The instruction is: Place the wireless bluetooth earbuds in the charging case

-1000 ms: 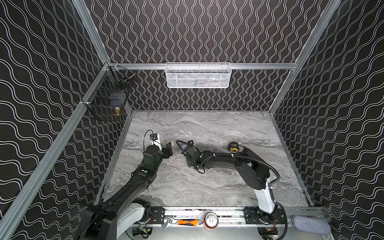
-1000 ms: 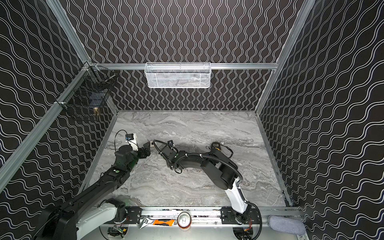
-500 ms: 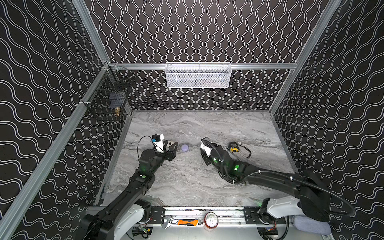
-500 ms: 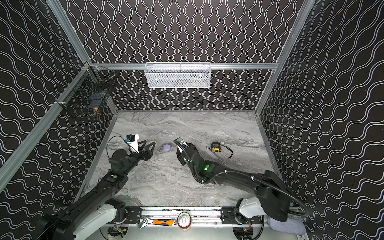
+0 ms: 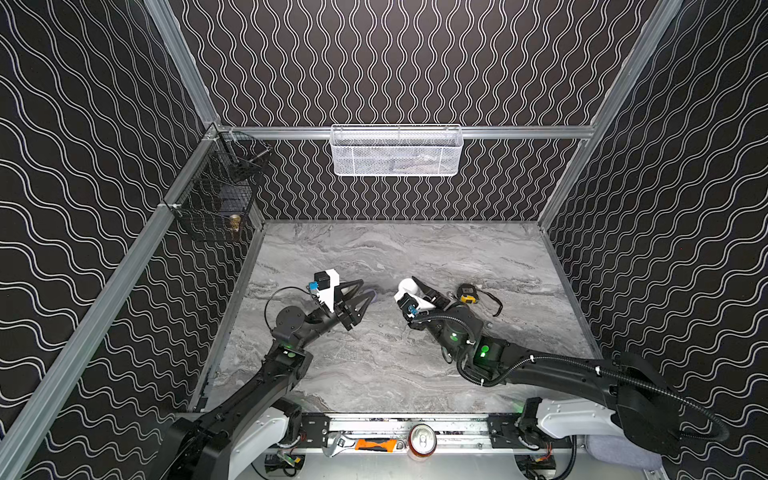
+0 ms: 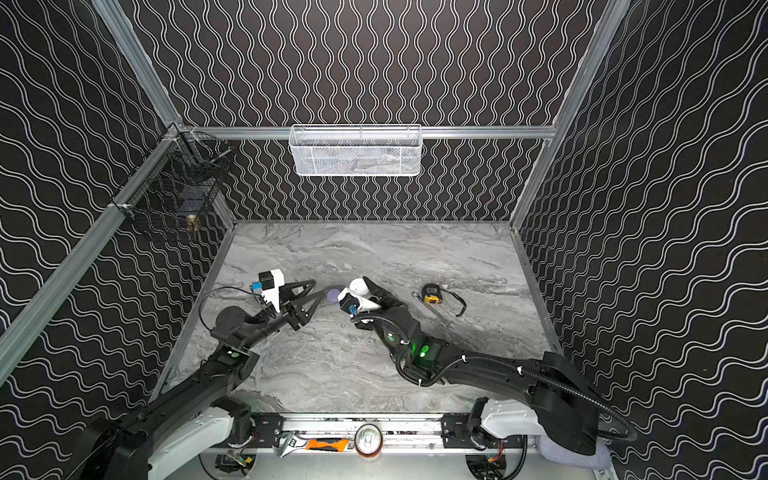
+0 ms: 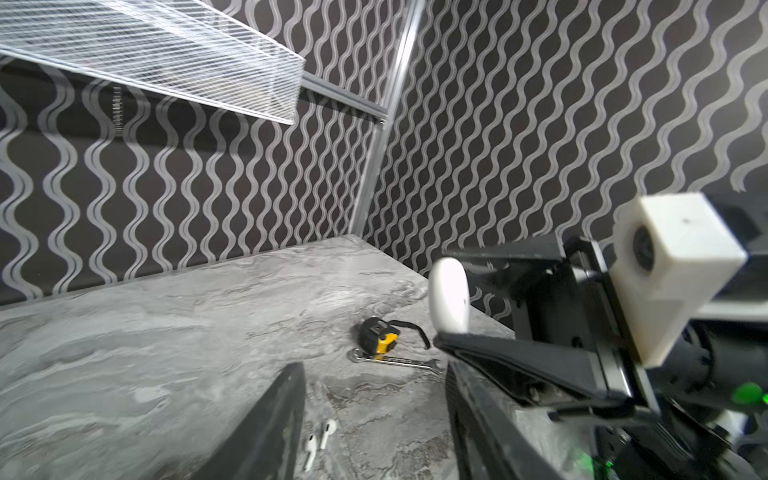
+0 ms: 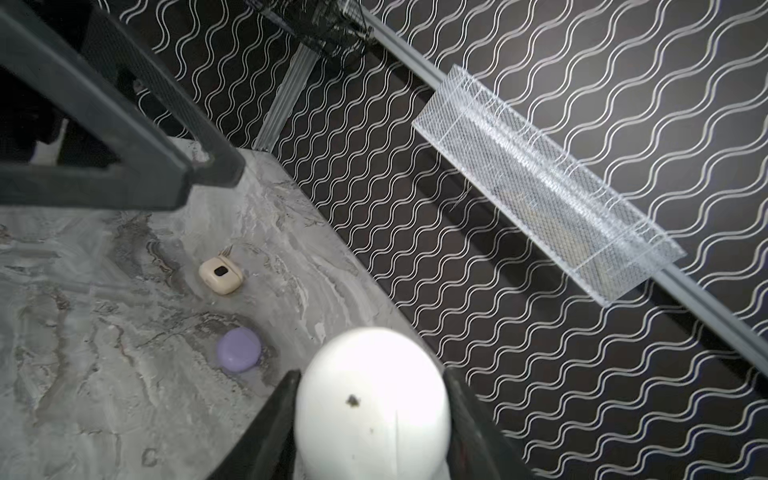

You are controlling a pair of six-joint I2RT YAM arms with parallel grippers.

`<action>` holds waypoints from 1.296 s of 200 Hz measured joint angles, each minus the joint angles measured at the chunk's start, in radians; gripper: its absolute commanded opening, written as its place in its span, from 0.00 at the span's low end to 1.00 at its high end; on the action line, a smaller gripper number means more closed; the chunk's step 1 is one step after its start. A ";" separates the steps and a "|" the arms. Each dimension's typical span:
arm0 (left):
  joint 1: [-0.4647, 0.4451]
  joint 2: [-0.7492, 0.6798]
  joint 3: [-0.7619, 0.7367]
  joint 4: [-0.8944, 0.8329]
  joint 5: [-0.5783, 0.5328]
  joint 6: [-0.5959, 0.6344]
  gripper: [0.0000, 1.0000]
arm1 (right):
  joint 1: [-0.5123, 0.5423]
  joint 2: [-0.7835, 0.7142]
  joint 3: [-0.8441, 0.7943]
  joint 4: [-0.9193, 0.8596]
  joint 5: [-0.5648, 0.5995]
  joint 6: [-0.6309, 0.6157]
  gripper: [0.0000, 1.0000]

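— Right, starting at the left edge?
— Left gripper (image 5: 368,288): black fingers moderately spread with nothing between them, over the grey marble surface (image 5: 374,374), left of its middle.
— The earbuds?
— Two white stemmed plastic earbuds (image 7: 328,428) lie loose on the surface, side by side, seen between those fingers in the left wrist view.
— Next?
— Lilac round case (image 6: 332,296), mid-surface, just beside the left fingertips. Right gripper (image 8: 371,376) is clamped on a white egg-shaped charging case (image 5: 406,286). Yellow-and-black tape measure (image 5: 468,293), toward the right edge.

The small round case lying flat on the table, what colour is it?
Lilac purple. The round plastic case shows best in the right wrist view.
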 measured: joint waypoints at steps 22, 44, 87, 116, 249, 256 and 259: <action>-0.013 0.027 0.021 0.019 0.050 0.000 0.56 | 0.011 -0.002 -0.023 0.079 -0.022 -0.087 0.35; -0.026 0.037 0.033 0.022 0.084 0.000 0.55 | 0.010 0.021 -0.048 0.159 -0.053 -0.206 0.37; -0.053 0.036 0.040 0.026 0.126 0.005 0.52 | 0.004 0.068 -0.032 0.203 -0.101 -0.360 0.33; -0.066 0.039 0.058 0.009 0.142 0.030 0.51 | -0.004 0.028 -0.018 0.149 -0.141 -0.364 0.33; -0.084 0.077 0.089 -0.069 0.147 0.082 0.61 | -0.003 0.022 0.005 -0.009 -0.218 -0.313 0.32; -0.084 0.077 0.089 -0.070 0.146 0.084 0.62 | -0.002 0.021 0.010 -0.010 -0.218 -0.312 0.33; -0.085 0.077 0.089 -0.070 0.146 0.085 0.62 | -0.002 0.021 0.011 -0.010 -0.219 -0.312 0.32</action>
